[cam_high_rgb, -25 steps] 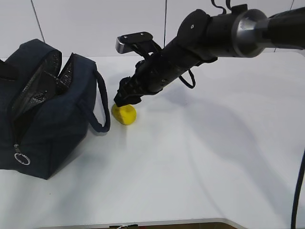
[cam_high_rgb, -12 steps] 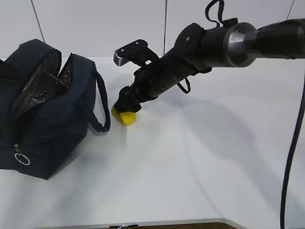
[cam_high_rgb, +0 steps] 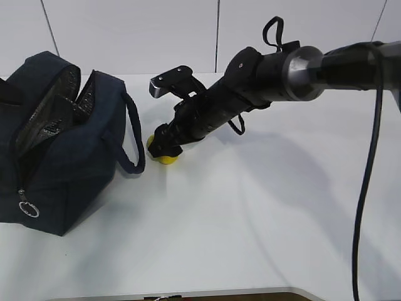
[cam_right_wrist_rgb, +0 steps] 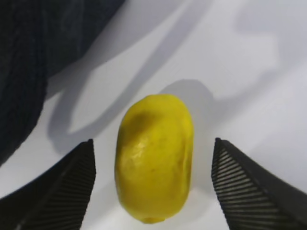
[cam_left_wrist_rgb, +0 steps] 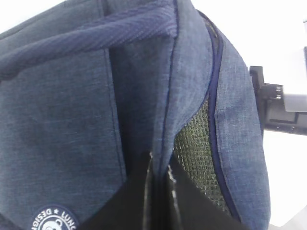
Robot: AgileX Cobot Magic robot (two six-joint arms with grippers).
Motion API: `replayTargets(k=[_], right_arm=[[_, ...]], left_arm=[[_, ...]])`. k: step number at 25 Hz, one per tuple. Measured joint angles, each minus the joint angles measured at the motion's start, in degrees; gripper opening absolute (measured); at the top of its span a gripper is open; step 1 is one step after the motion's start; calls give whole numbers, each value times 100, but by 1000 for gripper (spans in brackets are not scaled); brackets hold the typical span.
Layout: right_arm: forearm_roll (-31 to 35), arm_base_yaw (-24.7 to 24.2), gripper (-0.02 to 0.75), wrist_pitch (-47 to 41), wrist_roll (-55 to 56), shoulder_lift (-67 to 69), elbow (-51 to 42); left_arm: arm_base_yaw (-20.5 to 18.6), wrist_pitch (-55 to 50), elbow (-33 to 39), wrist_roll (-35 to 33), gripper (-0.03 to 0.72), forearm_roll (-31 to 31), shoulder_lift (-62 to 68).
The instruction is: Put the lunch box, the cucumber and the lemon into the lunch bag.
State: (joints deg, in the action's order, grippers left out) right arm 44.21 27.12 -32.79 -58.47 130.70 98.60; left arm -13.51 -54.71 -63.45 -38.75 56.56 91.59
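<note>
Right wrist view: lemon (cam_right_wrist_rgb: 154,155) lies between the spread right pincer (cam_right_wrist_rgb: 152,184) fingers, untouched.

Lemon (cam_right_wrist_rgb: 154,157) sits btwn the right gripper's (cam_right_wrist_rgb: 153,187) spread fingers, clear gap each side. Lunch bag (cam_high_rgb: 59,141) w/ its looped handle (cam_high_rgb: 133,135) crowds just left of it; table (cam_high_rgb: 263,213) to the right and front is open.
</note>
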Motion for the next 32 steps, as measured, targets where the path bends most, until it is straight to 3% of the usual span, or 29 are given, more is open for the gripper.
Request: replayTargets(k=[16, 25, 32], right_arm=[[28, 0, 587, 95, -53, 14, 22], [28, 0, 426, 83, -64, 14, 22], [28, 0, 409, 83, -64, 14, 22]], left_arm=[[0, 4, 0, -13, -17, 0, 0], [0, 4, 0, -13, -17, 0, 0], [0, 4, 0, -13, -17, 0, 0]])
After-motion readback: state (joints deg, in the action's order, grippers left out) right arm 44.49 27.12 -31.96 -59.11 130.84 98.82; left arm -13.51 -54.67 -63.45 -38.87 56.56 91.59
